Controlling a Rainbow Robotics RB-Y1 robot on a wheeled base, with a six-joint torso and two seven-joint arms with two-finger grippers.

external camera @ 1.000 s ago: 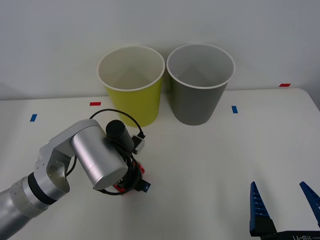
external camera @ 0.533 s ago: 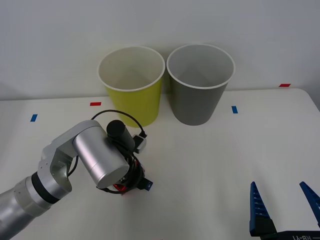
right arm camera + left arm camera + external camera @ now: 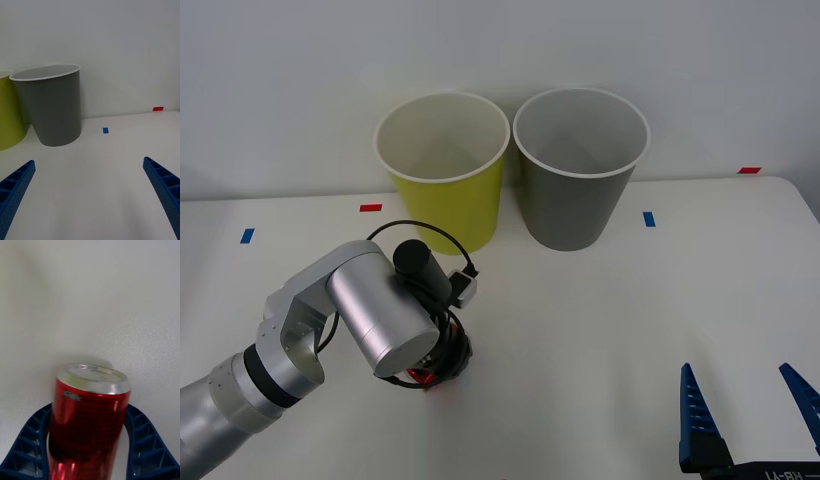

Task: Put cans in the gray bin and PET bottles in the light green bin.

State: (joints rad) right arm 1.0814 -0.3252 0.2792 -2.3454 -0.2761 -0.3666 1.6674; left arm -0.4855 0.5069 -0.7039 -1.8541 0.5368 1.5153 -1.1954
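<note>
A small red can (image 3: 90,416) with a silver end lies on the white table (image 3: 600,320) between the ribbed blue fingers (image 3: 144,442) of my left gripper (image 3: 89,408), which press against both its sides. From the front a sliver of the can (image 3: 418,377) peeks out under the left wrist, and the left gripper (image 3: 442,368) is low on the table in front of the light green bin (image 3: 445,190). The gray bin (image 3: 580,190) stands just right of it, also seen as the gray bin (image 3: 52,108) from the right wrist. My right gripper (image 3: 737,372) waits open at the near right. PET bottles are out of view.
Small blue tape marks (image 3: 649,218) and red tape marks (image 3: 370,208) lie on the table around the bins. The table's right edge (image 3: 805,200) runs close to the right arm. Both bins sit against the back wall.
The blue finger that showed beside the can in the front view has drawn in under the wrist. The left arm shifted slightly forward; the right arm stayed still.
</note>
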